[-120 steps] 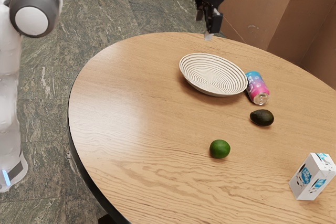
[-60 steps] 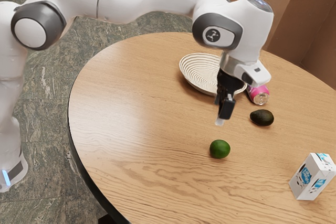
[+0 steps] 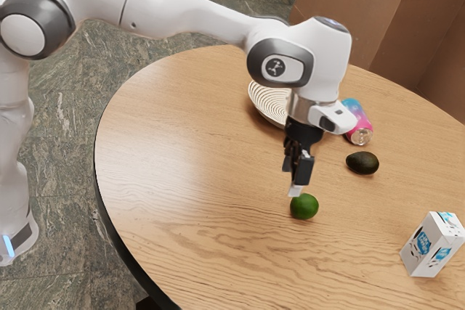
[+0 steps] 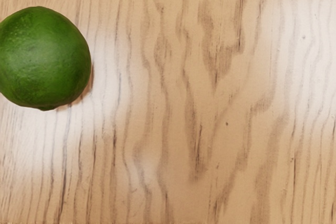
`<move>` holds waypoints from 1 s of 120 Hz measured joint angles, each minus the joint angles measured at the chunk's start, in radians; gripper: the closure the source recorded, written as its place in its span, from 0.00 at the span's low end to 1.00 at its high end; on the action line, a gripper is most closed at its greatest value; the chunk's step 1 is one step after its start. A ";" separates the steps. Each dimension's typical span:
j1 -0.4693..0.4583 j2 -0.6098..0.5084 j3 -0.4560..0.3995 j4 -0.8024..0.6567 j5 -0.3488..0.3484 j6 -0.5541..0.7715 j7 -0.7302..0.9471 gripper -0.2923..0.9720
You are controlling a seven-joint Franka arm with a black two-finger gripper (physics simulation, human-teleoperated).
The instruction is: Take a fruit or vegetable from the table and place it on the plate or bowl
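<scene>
Bowl (image 3: 266,104) sits on the table (image 3: 182,179) partly behind the arm, the likely drop spot. Gripper (image 3: 296,188) hangs just above the lime (image 3: 304,206), a bit off to its side, fingers apart and empty, probably lining up a grasp. Avocado (image 3: 362,162) and can (image 3: 357,127) lie further right, well clear of it.

Green lime (image 4: 43,57) resting on wood-grain table (image 4: 210,103).

Ext cam: high at arm's side, angled down over whole tabletop (image 3: 182,179). Wrist cam: close, straight down. Both share lime (image 3: 304,206).
</scene>
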 joint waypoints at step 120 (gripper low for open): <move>0.098 0.162 -0.007 0.098 -0.004 0.019 0.028 0.23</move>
